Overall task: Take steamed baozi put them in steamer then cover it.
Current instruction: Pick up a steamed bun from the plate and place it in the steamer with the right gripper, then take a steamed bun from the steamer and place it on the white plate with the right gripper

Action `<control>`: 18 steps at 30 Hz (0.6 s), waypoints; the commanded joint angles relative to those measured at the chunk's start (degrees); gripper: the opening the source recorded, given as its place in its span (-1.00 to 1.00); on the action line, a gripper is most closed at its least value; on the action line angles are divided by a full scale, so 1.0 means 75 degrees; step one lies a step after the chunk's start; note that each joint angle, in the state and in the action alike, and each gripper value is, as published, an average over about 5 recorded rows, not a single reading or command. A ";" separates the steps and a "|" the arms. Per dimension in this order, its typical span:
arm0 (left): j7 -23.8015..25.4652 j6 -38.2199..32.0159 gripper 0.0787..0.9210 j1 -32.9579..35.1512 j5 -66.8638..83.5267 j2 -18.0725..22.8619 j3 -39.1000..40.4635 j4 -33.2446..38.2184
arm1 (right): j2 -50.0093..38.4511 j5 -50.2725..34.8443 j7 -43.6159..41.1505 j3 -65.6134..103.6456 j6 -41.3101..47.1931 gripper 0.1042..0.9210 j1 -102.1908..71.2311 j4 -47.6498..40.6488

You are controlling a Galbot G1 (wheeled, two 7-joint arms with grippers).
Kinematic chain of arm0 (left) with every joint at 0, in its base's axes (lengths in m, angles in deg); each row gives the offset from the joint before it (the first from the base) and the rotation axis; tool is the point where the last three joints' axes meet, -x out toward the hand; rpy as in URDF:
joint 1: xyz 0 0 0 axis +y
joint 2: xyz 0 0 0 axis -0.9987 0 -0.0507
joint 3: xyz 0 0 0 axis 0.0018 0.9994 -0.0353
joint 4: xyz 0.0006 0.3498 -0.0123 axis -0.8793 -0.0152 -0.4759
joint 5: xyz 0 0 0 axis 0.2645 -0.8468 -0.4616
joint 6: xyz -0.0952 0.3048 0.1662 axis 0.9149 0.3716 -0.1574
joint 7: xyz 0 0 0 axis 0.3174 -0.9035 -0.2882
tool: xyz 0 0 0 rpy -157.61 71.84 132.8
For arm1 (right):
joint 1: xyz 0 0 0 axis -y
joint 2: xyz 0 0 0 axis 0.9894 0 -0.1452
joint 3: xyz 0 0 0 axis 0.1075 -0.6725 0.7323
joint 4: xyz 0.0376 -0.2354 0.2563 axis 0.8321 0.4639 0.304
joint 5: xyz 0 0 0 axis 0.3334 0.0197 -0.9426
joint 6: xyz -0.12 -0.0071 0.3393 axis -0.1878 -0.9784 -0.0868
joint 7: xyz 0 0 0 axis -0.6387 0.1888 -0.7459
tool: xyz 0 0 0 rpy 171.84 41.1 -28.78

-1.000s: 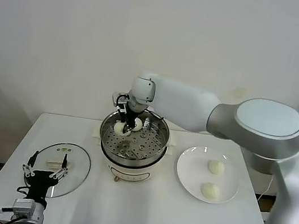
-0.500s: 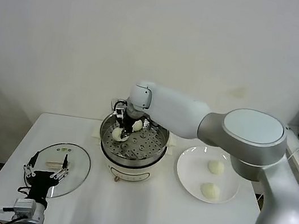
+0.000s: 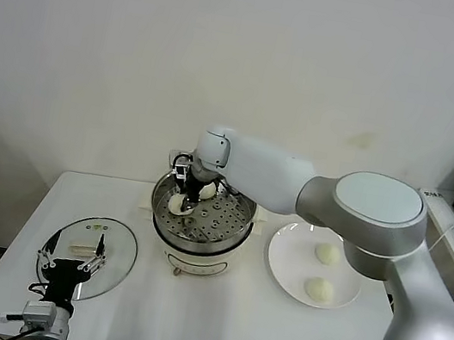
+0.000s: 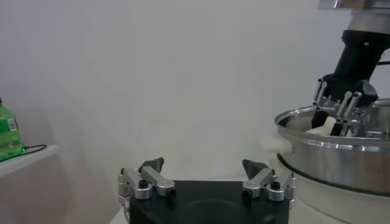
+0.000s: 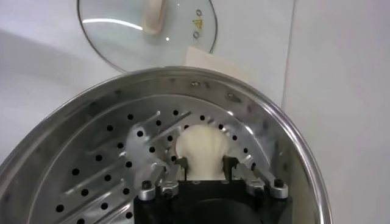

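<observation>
white table [image 3: 213, 307] against a plain wall: at left the cover [image 3: 87, 256] lies flat, left gripper [image 3: 67, 264] spread wide over it. right gripper [image 3: 181, 200], parted around one baozi [image 3: 177, 204], sits in the steamer [image 3: 202, 216] beside another [image 3: 208, 190]. two more [image 3: 328, 254] wait on the plate [image 3: 285, 267]; covering remains.

White table [image 3: 210, 324] — steamer [image 3: 200, 227], cover [image 3: 89, 256], plate [image 3: 286, 258]
</observation>
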 commanded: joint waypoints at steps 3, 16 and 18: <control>-0.0005 0.0003 0.77 0.0026 -0.0018 0.0025 0.0006 0.0030 | 0.0007 0.0043 -0.0026 0.0056 -0.0006 0.45 0.0049 0.0024; -0.0005 0.0011 0.77 0.0047 -0.0019 0.0060 0.0040 0.0024 | -0.0139 -0.0050 -0.0201 -0.0300 -0.0013 0.76 0.1318 0.0584; -0.0006 0.0013 0.77 0.0059 -0.0021 0.0072 0.0058 0.0039 | -0.0256 0.0048 -0.0274 -0.0455 -0.0046 0.76 0.1600 0.0659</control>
